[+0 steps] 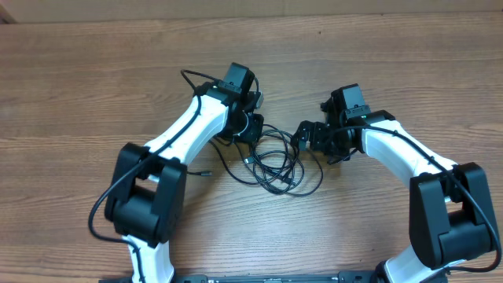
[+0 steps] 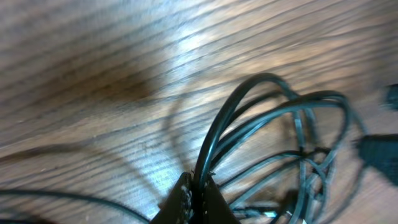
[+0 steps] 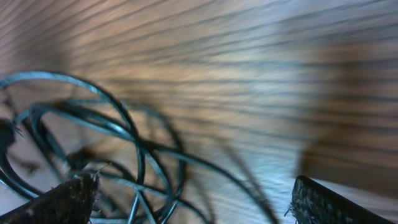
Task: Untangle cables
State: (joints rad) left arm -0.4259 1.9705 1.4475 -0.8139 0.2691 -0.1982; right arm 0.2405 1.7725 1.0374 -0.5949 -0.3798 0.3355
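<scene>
Your left arm point(image 1: 185, 126) rises from its base at the near left, bends at the elbow and slants up and right across the table point(image 1: 78, 79); the wrist folds over so the left gripper point(image 1: 251, 130) points down at the left edge of the cables point(image 1: 271, 161). In the left wrist view you see that gripper pinched tight on a couple of strands, which arch up out of the jaws and fan rightward into the tangle. Your right arm point(image 1: 393, 145) mirrors this from the near right, forearm slanting up and left, wrist bent toward centre, with the right gripper point(image 1: 302, 135) at the right edge of the bunch. In the right wrist view its fingers point(image 3: 62, 202) stand wide apart, gripping nothing; loops lie on the wood ahead and to their left, blurred. The cables sit mid-table between the two grippers, in loose overlapping loops
</scene>
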